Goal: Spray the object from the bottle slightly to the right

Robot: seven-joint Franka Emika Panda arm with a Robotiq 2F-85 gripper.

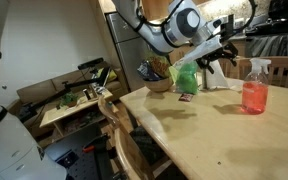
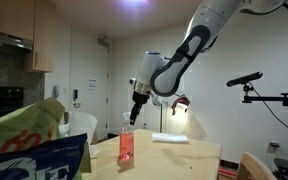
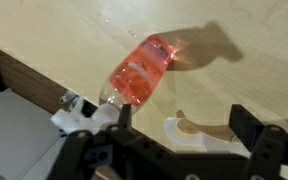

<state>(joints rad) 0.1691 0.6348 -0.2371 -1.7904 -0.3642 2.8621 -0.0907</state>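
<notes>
Fingers [image 3: 246,128] spread, empty, above upright pink-liquid bottle [image 3: 139,70] on table [image 3: 234,80]; bag [image 2: 24,135] print blurred.

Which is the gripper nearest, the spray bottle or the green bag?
The pink-liquid spray bottle: the wrist view shows it just below the open gripper, while the green bag sits apart.

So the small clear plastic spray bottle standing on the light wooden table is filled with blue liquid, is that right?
Not blue: the small clear plastic spray bottle standing on the light wooden table holds pink-red liquid, plain in both exterior views.
</notes>
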